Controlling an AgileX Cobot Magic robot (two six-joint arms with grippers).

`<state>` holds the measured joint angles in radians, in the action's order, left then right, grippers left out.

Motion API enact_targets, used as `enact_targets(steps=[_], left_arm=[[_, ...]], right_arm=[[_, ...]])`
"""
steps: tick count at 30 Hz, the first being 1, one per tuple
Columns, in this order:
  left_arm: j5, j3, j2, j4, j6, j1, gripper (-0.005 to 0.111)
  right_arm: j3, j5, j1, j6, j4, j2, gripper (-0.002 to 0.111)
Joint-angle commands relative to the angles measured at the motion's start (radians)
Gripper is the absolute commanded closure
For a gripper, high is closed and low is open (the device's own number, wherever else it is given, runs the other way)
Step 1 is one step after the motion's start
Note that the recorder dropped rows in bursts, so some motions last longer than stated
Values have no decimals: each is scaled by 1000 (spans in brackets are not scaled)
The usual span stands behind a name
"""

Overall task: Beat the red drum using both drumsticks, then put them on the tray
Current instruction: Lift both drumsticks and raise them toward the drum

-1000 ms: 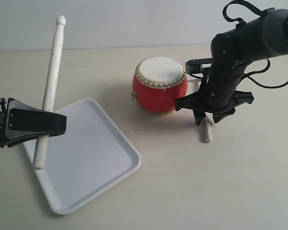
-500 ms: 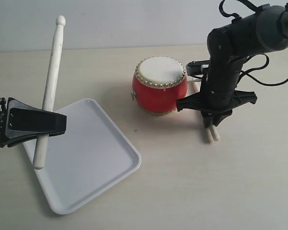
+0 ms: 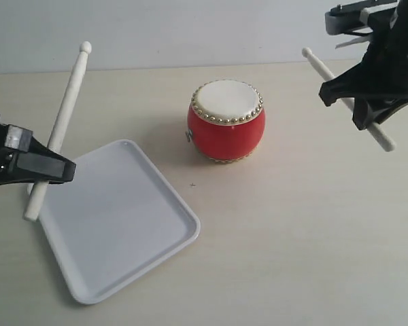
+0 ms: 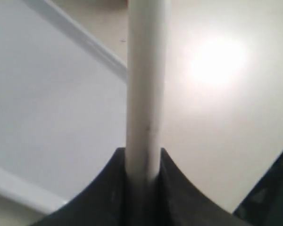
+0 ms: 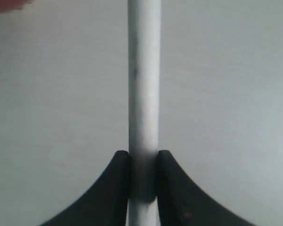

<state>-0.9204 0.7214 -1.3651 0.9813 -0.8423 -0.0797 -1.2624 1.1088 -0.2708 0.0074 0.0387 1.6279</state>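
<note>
The red drum [image 3: 226, 121] stands upright on the table's middle, cream head up. The white tray [image 3: 115, 217] lies to its front left. At the left edge my left gripper [image 3: 46, 168] is shut on a drumstick [image 3: 60, 125] that slants up over the tray's far corner, rounded tip at the top; the wrist view shows the same stick [image 4: 145, 84] clamped between my fingers. At the upper right my right gripper [image 3: 362, 106] is shut on the other drumstick [image 3: 324, 70], held in the air, tip towards the drum but clear of it. In the right wrist view this stick [image 5: 144, 80] runs between the fingers.
Pale beige table [image 3: 292, 238] runs to a light wall at the back. A sliver of red shows at the right wrist view's corner [image 5: 7, 4].
My right gripper lifted its drumstick off the table beside the drum and rose up and right. My left gripper shifted left and its stick tilted more.
</note>
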Motion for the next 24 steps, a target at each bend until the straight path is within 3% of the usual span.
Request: enact_targets(steps=[1,5,10,18,24], left_arm=[[53,120,2,-402,339,-150,107],[25,225,-40,-683,585,-284,107],[-43,354,-138,-754,673,-383,107],[-52,524,-305,-804,717,-475,107],[-52,549,-336,-804,717,-483,107]], right_arm=[[3,99,3,-149,-182,-81,108],[3,112,3,-201,-286,-92,108],[21,112,3,-235,-347,-92,108],[35,112,-41,-212,-293,-57,108],[19,112,-90,-192,-270,25,108]])
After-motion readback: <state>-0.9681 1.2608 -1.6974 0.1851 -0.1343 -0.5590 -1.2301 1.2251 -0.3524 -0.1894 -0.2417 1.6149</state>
